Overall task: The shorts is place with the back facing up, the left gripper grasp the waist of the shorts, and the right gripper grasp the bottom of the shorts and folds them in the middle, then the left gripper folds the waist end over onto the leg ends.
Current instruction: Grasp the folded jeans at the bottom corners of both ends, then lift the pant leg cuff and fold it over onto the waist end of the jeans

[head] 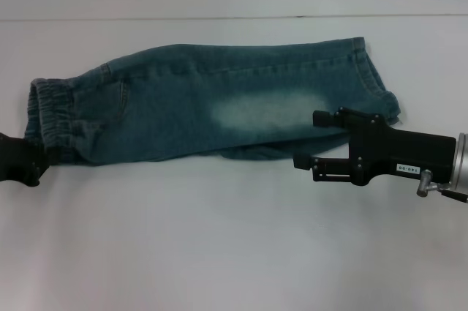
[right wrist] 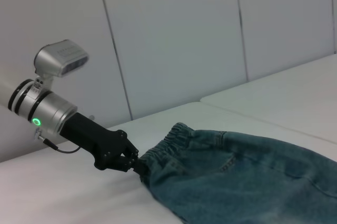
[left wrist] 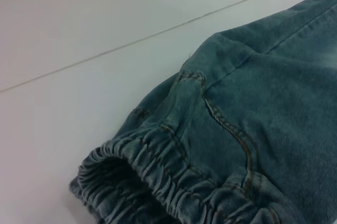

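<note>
I see my left pincer [head: 45, 157] clamped on the waist [head: 50, 117] at the shorts [head: 219, 102]' near corner. My right pincer [head: 311, 139], fingers apart, hovers at the leg ends [head: 376, 84]. The shorts lie folded lengthwise across the white worktop [head: 219, 252], open surface all around.
</note>
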Motion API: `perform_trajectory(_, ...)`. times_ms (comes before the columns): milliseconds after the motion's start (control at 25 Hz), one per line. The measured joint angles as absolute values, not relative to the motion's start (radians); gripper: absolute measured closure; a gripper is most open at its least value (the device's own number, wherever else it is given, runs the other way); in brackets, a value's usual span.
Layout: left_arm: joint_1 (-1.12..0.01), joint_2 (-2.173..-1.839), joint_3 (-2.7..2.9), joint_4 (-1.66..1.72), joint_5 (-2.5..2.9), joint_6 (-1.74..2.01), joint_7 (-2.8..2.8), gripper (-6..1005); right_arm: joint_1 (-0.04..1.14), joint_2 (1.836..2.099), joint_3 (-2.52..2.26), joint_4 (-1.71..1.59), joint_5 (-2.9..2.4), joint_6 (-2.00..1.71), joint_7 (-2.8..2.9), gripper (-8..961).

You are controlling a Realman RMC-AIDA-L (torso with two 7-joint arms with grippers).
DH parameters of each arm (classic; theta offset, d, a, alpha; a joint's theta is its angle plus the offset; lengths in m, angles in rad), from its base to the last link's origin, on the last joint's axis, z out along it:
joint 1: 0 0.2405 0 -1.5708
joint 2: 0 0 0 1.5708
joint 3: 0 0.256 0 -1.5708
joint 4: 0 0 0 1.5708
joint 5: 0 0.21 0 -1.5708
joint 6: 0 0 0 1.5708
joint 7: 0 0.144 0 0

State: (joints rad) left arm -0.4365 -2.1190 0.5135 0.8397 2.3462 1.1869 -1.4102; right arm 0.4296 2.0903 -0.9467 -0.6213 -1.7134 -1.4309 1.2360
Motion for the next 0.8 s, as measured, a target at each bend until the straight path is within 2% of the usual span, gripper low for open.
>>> perform_trajectory(200,-0.455,-2.118,0.514,0.86,2.348,1.209,-1.47,973,0.429,2.092,-0.934,-0.614,-1.679,-1.386,1.232,17)
perform_trajectory(560,-0.515,-2.106,0.647,0.991,2.381,1.24,-1.726,963,0.483,2.097,-0.938,-0.518,-1.612,-1.191,1.189,94)
perform_trajectory(800,-0.587,-2.102,0.696,1.03,2.448,1.243,-1.854,956,0.556,2.103,-0.942,-0.379,-1.53,-1.113,1.033,255)
